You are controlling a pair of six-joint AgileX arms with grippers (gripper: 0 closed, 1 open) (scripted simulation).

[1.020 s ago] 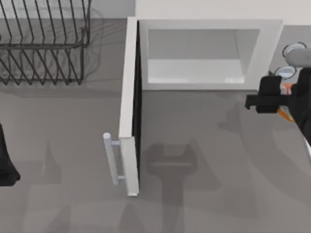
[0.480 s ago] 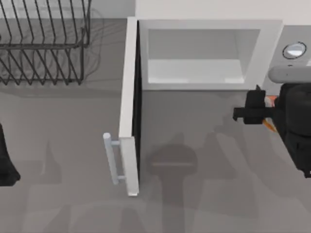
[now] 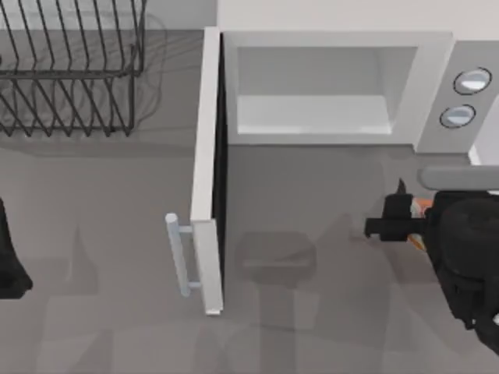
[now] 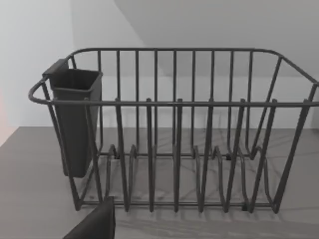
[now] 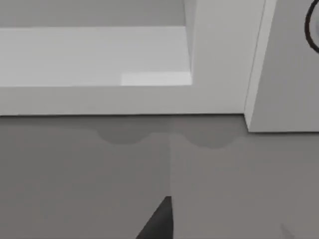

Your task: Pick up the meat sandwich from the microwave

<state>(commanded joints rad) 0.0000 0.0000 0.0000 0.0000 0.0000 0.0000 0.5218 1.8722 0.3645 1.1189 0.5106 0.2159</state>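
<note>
**benchrat:** So where's the meat sandwich [image 3: 421, 206] right now?

**gearhead_22:** Out of the microwave [image 3: 335, 47], looks like. From the top there's a small orange-and-pale lump over at about 3 o'clock, carried along by the right arm. It's tucked right up against the right gripper [image 3: 387, 226], out in front of the grey panel with the two knobs [image 3: 465, 98].

**benchrat:** Is it actually pinched?

**gearhead_22:** Looks like it, though I can't tell how the jaws stand, the black wrist covers most of it. The right wrist view looks at the lower lip of the cavity and the corner of the panel.

**benchrat:** Door?

**gearhead_22:** The door [image 3: 209, 171] is swung wide open. Its free edge points toward 6 o'clock and the bar handle [image 3: 178, 253] faces 9.

**benchrat:** Left arm?

**gearhead_22:** The left gripper [image 3: 9, 269] is parked at the counter's edge around 8 o'clock, jaws can't tell either. Its wrist view faces the black wire rack [image 4: 174, 149] up at 10 o'clock, with a dark cup [image 4: 75, 119] hung on one end.
</note>
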